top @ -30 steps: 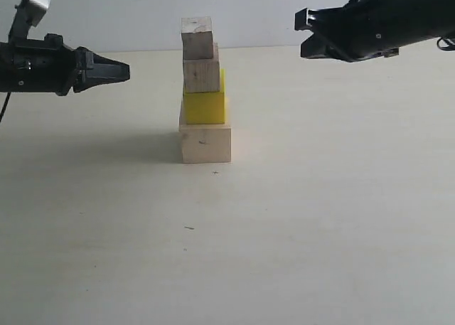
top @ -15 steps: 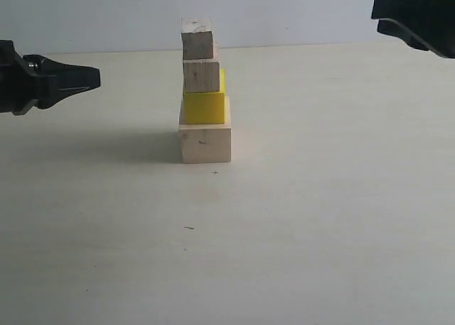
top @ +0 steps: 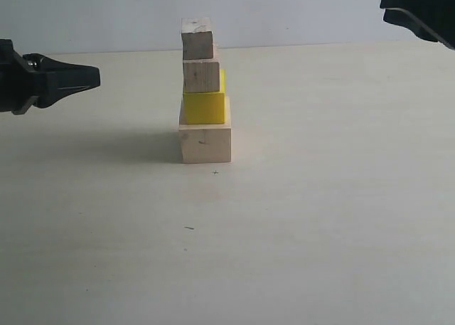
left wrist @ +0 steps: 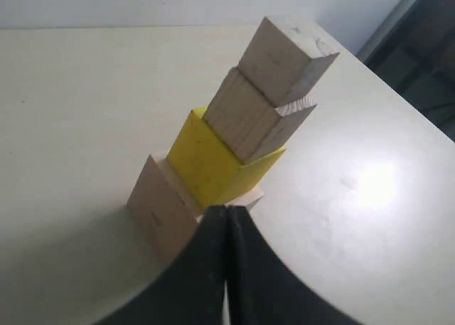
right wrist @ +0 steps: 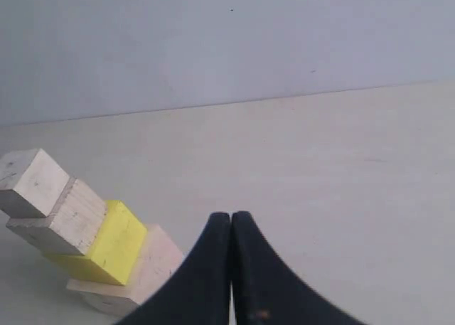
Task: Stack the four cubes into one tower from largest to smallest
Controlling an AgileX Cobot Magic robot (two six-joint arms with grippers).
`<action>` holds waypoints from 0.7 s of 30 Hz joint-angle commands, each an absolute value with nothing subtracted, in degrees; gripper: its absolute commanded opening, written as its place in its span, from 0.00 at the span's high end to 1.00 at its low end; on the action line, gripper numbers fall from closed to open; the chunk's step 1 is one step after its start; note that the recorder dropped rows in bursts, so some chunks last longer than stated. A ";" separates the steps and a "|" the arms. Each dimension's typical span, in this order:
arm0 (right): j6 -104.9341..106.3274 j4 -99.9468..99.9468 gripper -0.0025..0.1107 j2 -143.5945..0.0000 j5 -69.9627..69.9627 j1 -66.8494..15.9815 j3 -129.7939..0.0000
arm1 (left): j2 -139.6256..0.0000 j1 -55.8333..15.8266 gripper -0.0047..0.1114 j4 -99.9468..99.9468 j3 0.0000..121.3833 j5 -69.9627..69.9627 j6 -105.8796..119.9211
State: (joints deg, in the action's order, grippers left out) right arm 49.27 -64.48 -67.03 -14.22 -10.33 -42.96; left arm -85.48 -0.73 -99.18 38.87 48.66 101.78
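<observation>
pale table (top: 320, 232) carrying a finished-looking tower (top: 203, 90), both arms hanging clear.
left gripper (left wrist: 227, 212) and right gripper (right wrist: 231, 218) are sitting pinched shut and empty, well apart from the column: large wood cube (top: 205, 143), yellow cube (top: 205, 107), medium wood cube (top: 202, 75), smallest wood cube (top: 197, 38) sitting off-centre; any retreat is best going outward, slowly, jarring nothing.

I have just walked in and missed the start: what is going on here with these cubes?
Four cubes stand stacked on the table: the large wood cube at the bottom, then the yellow cube, the medium wood cube and the small wood cube on top. The layers sit slightly offset. The left arm and the right arm are off to the sides, jaws shut and empty, touching nothing. The stacking looks done.
</observation>
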 commanded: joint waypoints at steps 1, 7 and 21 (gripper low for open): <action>49.48 -64.05 0.98 -66.66 -14.53 -9.98 -42.78 | -85.04 -0.56 0.96 -99.95 38.59 49.27 101.55; 49.48 -64.05 0.98 -66.66 -14.53 -9.98 -42.78 | -85.04 -0.56 0.96 -99.95 38.59 49.09 101.54; 49.48 -64.05 0.98 -66.68 -14.10 -9.98 -42.78 | -69.57 -0.53 0.96 -94.70 38.59 34.19 101.54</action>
State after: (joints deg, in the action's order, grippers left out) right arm 49.27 -64.48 -67.03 -14.44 -10.33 -42.96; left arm -75.95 -0.73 -94.62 38.76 39.26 101.78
